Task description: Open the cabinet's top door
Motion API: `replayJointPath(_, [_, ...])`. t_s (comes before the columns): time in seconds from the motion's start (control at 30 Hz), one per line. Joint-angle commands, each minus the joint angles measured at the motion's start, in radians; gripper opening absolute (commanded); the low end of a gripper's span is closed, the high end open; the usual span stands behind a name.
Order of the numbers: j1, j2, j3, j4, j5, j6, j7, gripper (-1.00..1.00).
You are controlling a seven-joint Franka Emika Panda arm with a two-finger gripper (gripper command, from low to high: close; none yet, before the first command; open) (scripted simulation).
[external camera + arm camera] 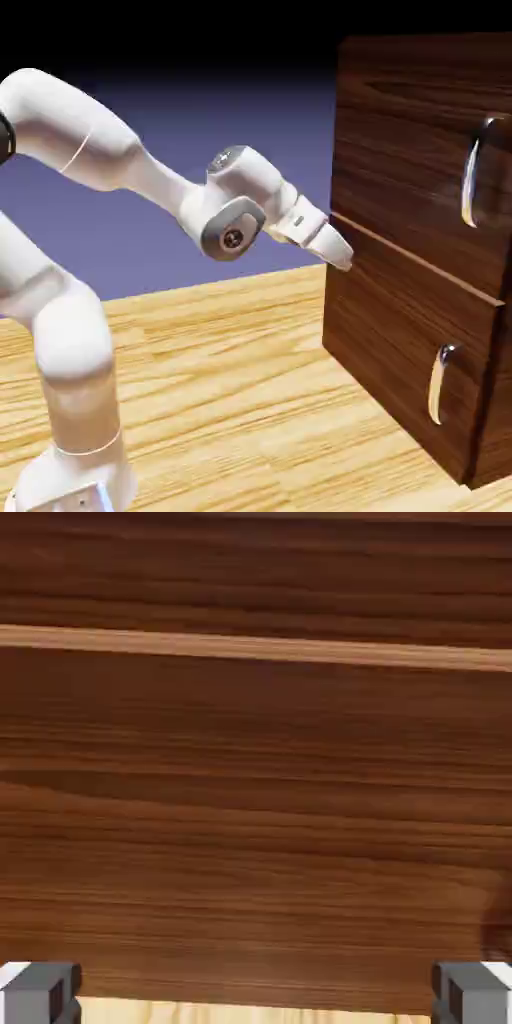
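Observation:
The cabinet [420, 90] is a dark brown wood-grain box at the exterior view's right. Its top door [410, 180] is the larger upper panel, shut, with a long curved silver handle [473, 172] near its right side. My gripper [340, 254] hovers just in front of the cabinet's left front edge, level with the seam between the two panels and well left of the handle. In the hand view both grey fingertips [40, 994] sit far apart at the bottom corners with nothing between them, so the gripper is open. Dark wood [256, 812] fills that view; no handle shows there.
The lower panel [400, 350] carries a shorter silver handle [438, 383]. A light seam [256, 648] crosses the hand view. The cabinet stands on a pale wooden table [240, 380], a strip of which shows at the hand view's bottom edge [250, 1014].

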Motion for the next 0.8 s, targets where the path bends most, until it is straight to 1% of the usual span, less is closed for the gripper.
replayJointPath(0.0, [0.015, -0.005, -0.017, 0.012, -0.044, 0.002, 0.032, 0.0])
replayJointPath(0.77, [0.353, -0.117, -0.416, 0.278, -1.044, 0.039, 0.774, 0.0])
